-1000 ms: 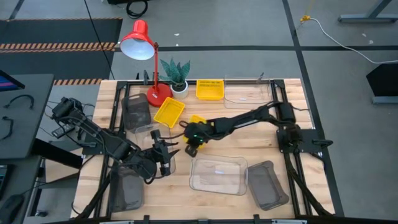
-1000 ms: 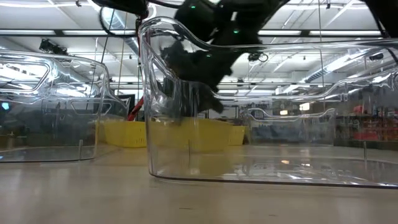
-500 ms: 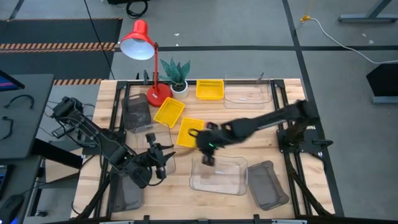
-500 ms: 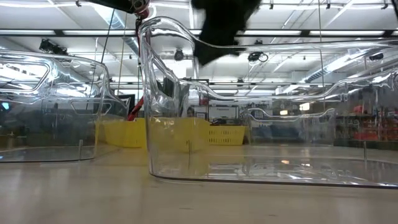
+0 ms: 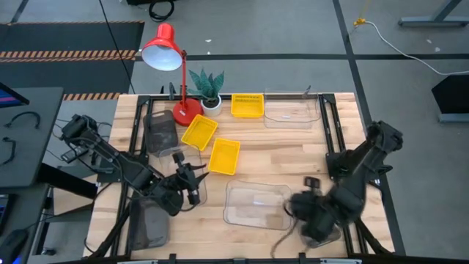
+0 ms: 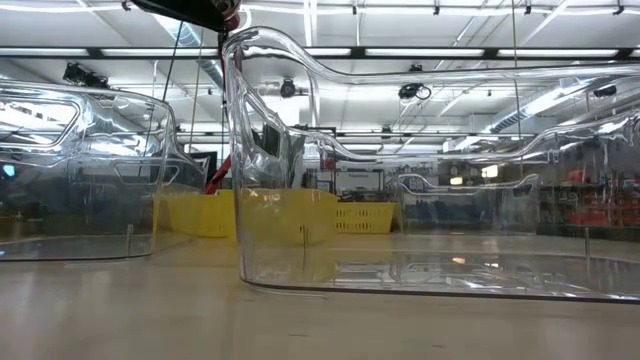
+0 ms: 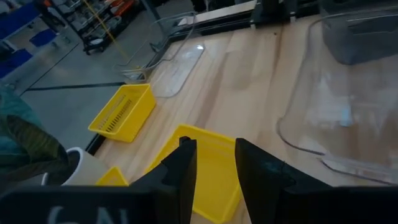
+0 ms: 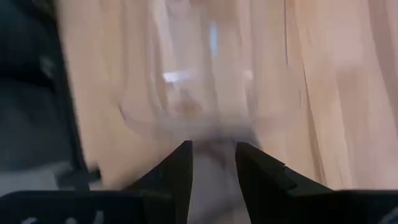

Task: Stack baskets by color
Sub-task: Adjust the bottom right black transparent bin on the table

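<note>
Wooden table (image 5: 286,158) sitting in big workshop, red lamp (image 5: 165,51) and potted plant (image 5: 207,86) along far edge. Left gripper (image 5: 192,185) hovering near left front, fingers parted, holding nothing. Grey baskets (image 5: 160,133) lying at left. Yellow baskets (image 5: 224,156) lying mid-table, all three apart, unstacked. Clear basket (image 5: 256,205) sitting at front, another (image 5: 292,110) at far edge. Right gripper (image 5: 311,220) hanging over front-right grey basket, jaws apart, empty.

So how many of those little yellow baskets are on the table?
3: one at the back edge, one beside the red lamp's base, one nearer the middle. None looks hidden.
</note>
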